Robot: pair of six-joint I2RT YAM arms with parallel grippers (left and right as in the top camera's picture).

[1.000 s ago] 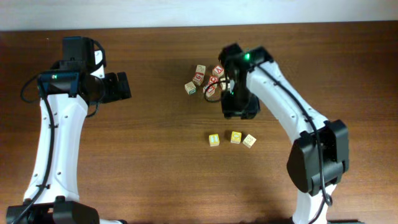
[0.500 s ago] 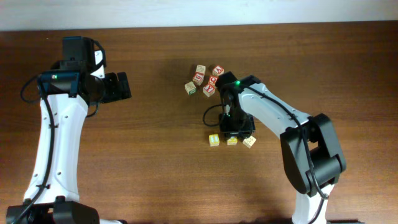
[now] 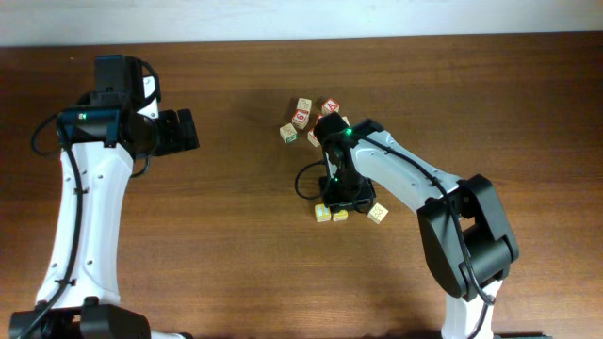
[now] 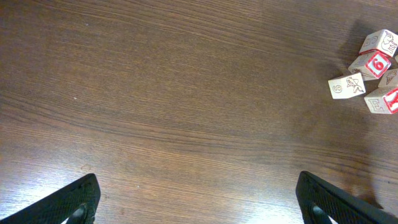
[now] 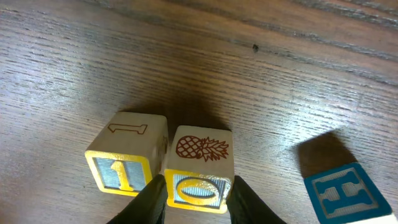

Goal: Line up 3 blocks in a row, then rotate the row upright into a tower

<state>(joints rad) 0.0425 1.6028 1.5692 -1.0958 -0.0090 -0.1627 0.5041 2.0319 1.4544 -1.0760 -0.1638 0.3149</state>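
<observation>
Three blocks (image 5: 127, 163) lay close together; right gripper (image 5: 196, 200) clamped the middle block (image 5: 200, 163) by its sides, presumably for sliding it up beside the 1 block; left gripper (image 4: 200, 202) gaped wide, idle.

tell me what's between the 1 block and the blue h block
The pineapple block, gripped by the right gripper. It sits close against the 1 block, with bare table before the blue H block. The right wrist view shows this.
</observation>
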